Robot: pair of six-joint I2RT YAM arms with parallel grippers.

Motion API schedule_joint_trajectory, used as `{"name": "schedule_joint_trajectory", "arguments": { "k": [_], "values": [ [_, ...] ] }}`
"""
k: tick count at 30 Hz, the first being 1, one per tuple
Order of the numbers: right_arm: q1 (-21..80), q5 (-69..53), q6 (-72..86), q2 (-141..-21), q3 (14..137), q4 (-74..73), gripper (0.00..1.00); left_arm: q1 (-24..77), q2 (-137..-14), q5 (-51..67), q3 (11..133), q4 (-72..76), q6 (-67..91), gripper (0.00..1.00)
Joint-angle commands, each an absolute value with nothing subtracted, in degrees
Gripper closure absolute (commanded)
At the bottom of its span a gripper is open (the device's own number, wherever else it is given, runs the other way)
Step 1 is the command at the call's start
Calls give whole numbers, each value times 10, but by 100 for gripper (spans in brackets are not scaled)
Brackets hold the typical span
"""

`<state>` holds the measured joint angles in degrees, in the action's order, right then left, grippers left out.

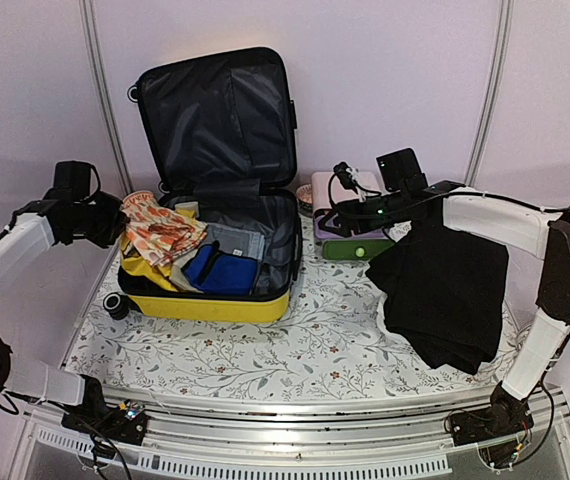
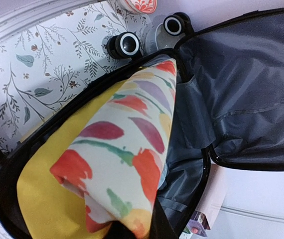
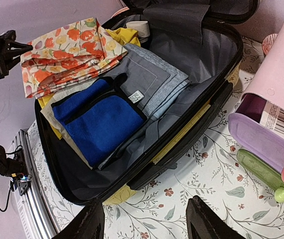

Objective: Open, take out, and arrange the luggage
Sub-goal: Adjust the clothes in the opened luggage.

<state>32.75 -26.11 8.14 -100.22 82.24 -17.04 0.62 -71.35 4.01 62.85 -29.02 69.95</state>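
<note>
The yellow luggage (image 1: 210,305) lies open on the table with its lid standing upright and black lining showing (image 2: 241,89). Inside it are a blue cloth (image 3: 99,122), a grey folded cloth (image 3: 149,82) and a yellow cloth (image 2: 47,189). My left gripper (image 1: 117,225) is at the case's left edge, shut on a floral cloth (image 2: 127,149) that is lifted above the other contents; the cloth hides its fingers. My right gripper (image 3: 144,224) hovers open over the table just right of the case's rim (image 3: 182,144), holding nothing.
A pink-and-green drawer box (image 1: 350,230) stands right of the case, close under my right arm. A black garment (image 1: 445,290) lies on the floral tablecloth at the right. The case's wheels (image 2: 127,45) point to the left front.
</note>
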Motion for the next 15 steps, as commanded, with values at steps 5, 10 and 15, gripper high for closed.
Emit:
{"name": "schedule_joint_trajectory", "arguments": {
  "k": [5,10,15],
  "values": [
    [332,-270,84,-1012,842,-169,41,1,-709,38,619,-252,698,100],
    [332,-269,83,-1012,844,-170,41,1,-710,40,620,-252,696,79],
    [332,-271,83,-1013,843,-170,41,1,-709,40,617,-252,694,100]
  ]
}}
